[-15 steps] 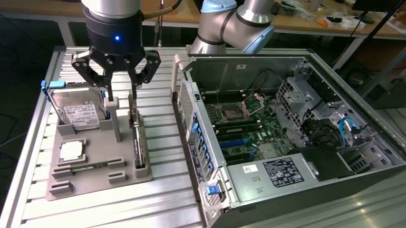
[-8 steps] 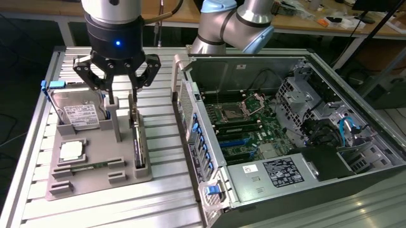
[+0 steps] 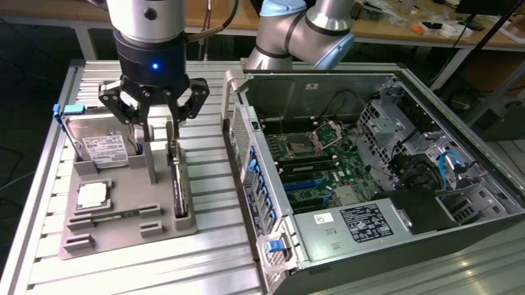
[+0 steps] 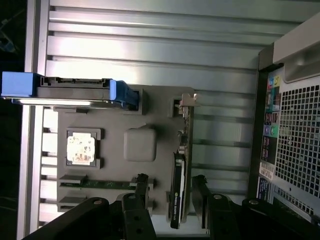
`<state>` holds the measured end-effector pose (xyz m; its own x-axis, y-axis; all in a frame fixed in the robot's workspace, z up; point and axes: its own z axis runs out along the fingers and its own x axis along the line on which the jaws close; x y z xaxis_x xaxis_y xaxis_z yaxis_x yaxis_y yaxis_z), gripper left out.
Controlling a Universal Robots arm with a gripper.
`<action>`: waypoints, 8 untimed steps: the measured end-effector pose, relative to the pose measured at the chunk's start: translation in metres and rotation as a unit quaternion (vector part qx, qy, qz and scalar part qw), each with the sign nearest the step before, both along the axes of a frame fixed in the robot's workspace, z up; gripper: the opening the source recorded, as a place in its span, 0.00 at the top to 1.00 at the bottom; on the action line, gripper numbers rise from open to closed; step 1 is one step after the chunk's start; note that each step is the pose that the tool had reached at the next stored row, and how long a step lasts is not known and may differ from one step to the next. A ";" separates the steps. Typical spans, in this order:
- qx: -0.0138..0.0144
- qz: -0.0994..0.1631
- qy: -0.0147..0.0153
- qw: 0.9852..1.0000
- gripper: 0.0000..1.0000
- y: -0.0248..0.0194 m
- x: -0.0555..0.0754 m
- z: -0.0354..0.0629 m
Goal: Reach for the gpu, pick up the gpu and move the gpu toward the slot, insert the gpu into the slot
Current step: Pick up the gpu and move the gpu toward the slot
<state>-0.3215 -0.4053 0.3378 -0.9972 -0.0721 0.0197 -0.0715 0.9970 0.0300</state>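
Observation:
The gpu (image 3: 178, 187) is a thin dark card standing on edge in the grey holder (image 3: 123, 203) on the slatted table. Its silver bracket (image 4: 187, 100) is at one end. My gripper (image 3: 160, 130) hangs open just above the card's far end, apart from it. In the wrist view the gpu (image 4: 178, 175) lies in the gap of the gripper (image 4: 170, 178), with one finger (image 4: 142, 187) on each side. The slot (image 3: 311, 182) is a blue strip on the green motherboard inside the open computer case (image 3: 426, 117).
In the same holder sit a silver hard drive with blue rails (image 3: 100, 147), a square CPU (image 3: 92, 195) and a green memory stick (image 3: 115, 215). The case's rear wall with blue tabs (image 3: 256, 184) stands between holder and motherboard. Bare slatted table (image 3: 205, 258) lies in front.

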 end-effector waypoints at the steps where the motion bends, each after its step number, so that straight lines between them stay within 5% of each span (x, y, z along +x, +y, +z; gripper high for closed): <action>1: 0.000 0.000 0.000 1.000 0.52 -0.0004 0.000 -0.0019; 8: 0.000 0.000 0.000 1.000 0.52 -0.0048 0.001 -0.0148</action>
<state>-0.3203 -0.4101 0.3230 -0.9972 -0.0721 0.0198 -0.0715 0.9970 0.0300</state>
